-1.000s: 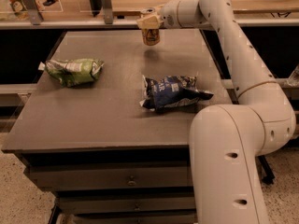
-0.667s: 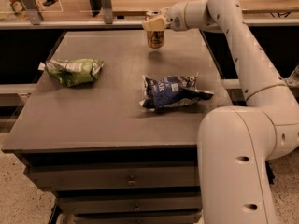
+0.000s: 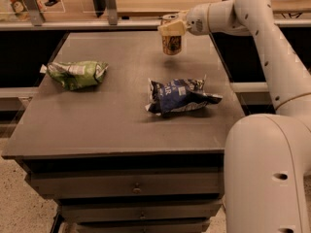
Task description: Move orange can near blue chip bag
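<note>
1. Camera view showed the gripper (image 3: pixel 171 29) clamped on the upright orange can (image 3: pixel 171 43) above the bench (image 3: pixel 112 125)
2. Blue chip bag (image 3: pixel 180 95) lay nearer the camera than the gripper, apart from it
3. Green snack bag (image 3: pixel 75 74) lay well off toward picture-left

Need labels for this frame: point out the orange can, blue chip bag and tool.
orange can (image 3: pixel 171 44), camera view, its logo side
blue chip bag (image 3: pixel 178 95), camera view, middle of printed front
tool (image 3: pixel 171 29), camera view, between fingertips gripping the can's top

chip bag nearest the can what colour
Bag: dark blue, white print, camera view; gripper holds orange can beyond it.
</note>
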Controlling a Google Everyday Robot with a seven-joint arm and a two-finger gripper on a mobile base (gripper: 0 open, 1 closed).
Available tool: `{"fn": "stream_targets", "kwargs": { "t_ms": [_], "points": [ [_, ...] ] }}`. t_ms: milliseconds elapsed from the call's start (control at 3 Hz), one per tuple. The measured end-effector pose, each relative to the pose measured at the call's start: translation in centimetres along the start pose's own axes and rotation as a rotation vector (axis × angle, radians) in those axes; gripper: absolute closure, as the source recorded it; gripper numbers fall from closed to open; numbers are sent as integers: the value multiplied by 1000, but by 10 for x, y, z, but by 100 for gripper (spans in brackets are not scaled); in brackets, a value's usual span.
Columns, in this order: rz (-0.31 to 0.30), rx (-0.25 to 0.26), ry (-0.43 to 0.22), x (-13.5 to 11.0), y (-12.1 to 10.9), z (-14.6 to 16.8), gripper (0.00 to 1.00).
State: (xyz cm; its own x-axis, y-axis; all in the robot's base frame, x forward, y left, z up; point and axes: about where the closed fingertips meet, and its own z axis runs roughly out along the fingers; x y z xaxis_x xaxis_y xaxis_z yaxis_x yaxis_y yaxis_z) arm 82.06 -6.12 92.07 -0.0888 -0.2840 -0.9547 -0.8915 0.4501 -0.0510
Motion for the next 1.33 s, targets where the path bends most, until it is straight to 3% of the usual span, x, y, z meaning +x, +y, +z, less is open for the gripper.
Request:
{"fn": "stream_targets", "kwargs": {
  "t_ms": [667,1333],
  "points": [
    [14,-25,-5,12,25,-38,100],
    [37,-41,-19,32,75,-62,100]
  ]
}}
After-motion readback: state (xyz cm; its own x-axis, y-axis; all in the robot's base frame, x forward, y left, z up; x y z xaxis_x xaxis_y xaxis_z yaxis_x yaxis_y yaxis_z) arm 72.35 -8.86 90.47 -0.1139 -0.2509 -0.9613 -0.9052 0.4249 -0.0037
